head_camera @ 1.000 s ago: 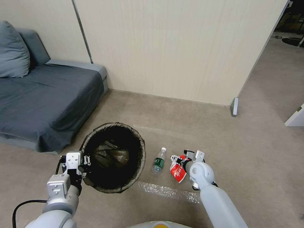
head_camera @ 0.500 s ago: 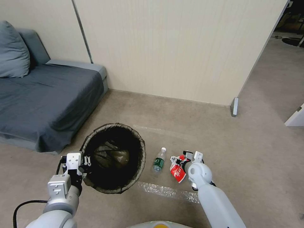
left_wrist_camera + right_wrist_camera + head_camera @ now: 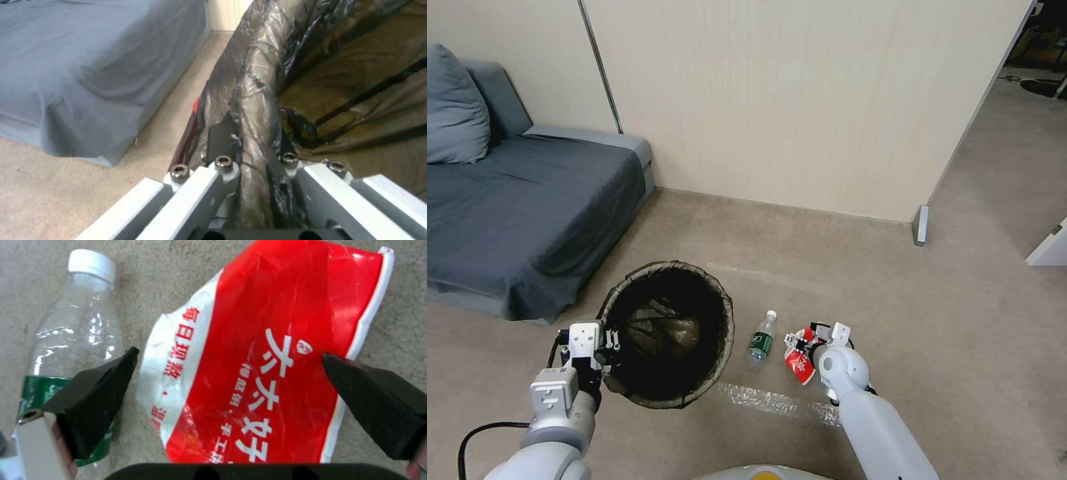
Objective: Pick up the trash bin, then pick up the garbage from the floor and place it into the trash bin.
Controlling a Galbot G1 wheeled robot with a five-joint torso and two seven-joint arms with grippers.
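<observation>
Left gripper: one bin (image 3: 720,347); carpet: one bottle (image 3: 762,338), one packet (image 3: 798,363).

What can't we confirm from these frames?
- Head view: the right gripper is largely covered by its own wrist, so its contact with the red-and-white packet is unclear.
- Right wrist view: the packet's near end is cut off by the gripper body; the clear bottle's base runs behind a finger.
- Left wrist view: the trash bin's lower wall is hidden behind the left gripper.
- Head view: what lies in the bin is too dark to identify.

snack packet (image 3: 267,373) lower end cut off by edge
</observation>
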